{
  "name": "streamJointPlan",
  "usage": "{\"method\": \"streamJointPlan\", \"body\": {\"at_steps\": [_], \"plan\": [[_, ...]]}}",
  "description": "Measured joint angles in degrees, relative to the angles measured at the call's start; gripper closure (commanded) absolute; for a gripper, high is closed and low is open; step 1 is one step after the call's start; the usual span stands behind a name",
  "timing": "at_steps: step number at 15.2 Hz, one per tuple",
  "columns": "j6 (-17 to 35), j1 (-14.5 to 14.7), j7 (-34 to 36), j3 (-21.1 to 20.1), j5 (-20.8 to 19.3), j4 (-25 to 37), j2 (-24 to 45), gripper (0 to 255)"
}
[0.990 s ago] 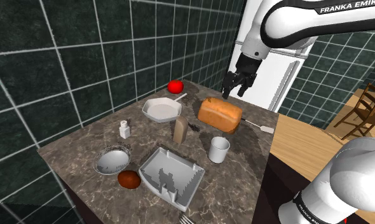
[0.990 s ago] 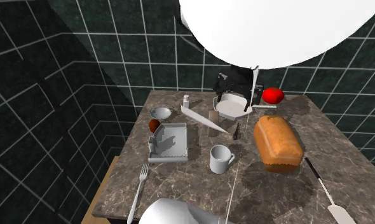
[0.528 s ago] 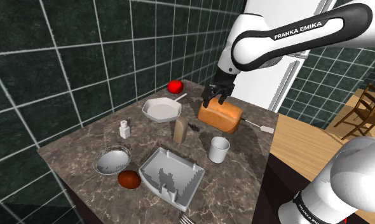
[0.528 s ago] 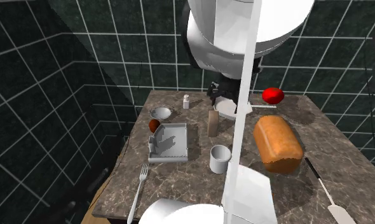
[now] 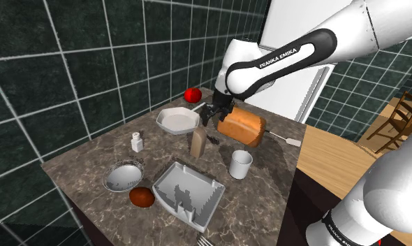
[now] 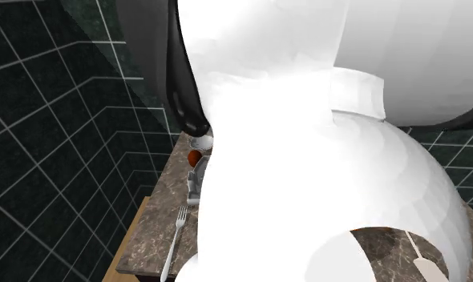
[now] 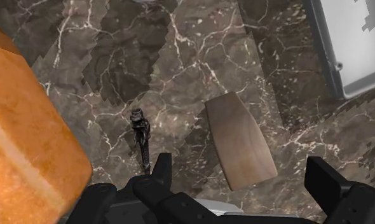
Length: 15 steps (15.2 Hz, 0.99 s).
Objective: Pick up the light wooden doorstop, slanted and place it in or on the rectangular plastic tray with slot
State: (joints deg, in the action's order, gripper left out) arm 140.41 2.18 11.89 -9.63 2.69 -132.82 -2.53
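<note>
Doorstop (image 5: 197, 142), tan, stands on the marbled counter (image 5: 79, 164) at mid-frame in the shoulder view, between dish (image 5: 178, 120) above and tray (image 5: 189, 192) below, apart from both. Claw (image 5: 213, 115) hangs just up-right of it, beside the bread (image 5: 241, 126); fingers spread, nothing touched. Small dark object (image 7: 140, 127) beside the doorstop: too small to identify. Second exterior view: arm (image 6: 307, 160) hides most of the counter; spatula (image 6: 419, 260) cut off lower right.
</note>
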Motion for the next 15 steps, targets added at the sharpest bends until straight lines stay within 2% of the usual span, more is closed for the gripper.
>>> {"method": "streamJointPlan", "body": {"at_steps": [5, 15], "plan": [[5.56, 1.25, 4.85, -0.51, -5.34, 6.8, 11.28, 0], [10.92, 2.31, 7.16, 0.46, -8.46, 9.64, 19.28, 0]]}}
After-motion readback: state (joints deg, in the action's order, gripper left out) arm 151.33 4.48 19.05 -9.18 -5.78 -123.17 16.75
